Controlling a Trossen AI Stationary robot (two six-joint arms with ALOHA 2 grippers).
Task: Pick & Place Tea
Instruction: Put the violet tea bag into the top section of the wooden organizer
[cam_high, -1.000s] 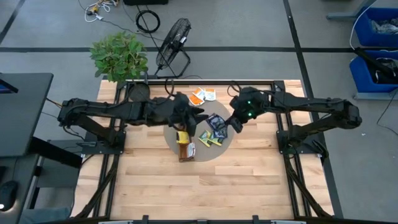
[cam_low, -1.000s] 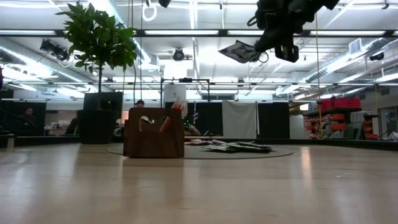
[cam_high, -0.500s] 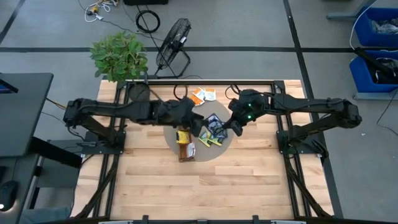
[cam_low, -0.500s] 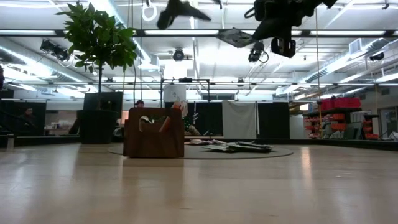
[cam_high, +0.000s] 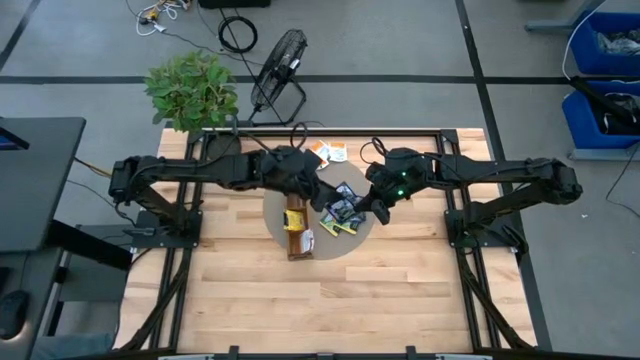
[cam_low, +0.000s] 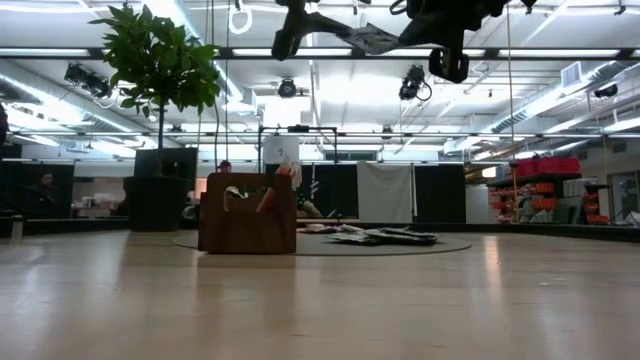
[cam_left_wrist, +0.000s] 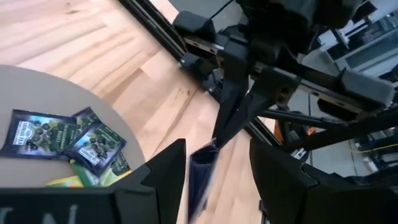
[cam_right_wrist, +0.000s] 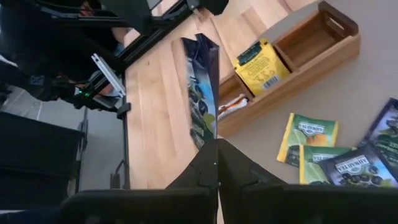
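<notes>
My right gripper is shut on a dark blue tea sachet and holds it in the air above the round grey mat. My left gripper is open and faces the right one. Its fingers stand on either side of the sachet's free end without plainly touching it. More dark and green sachets lie flat on the mat. Two orange-and-white ones lie by the table's far edge. The wooden tray holds a yellow sachet. My right gripper pinches the dark blue sachet between its two fingertips at one bottom edge. The sachet sticks out beyond the fingertips toward my left gripper. It is lifted clear of the mat and the tray.
The tray stands on the mat's left part, its long side running near to far. A potted plant and a floor fan stand beyond the table's far left corner. Bare wood lies toward the near edge.
My left gripper has sunk beside the right gripper, rolling, and its open fingers now flank the held sachet. My right gripper has shifted slightly toward the left and tipped, still shut on the sachet.
</notes>
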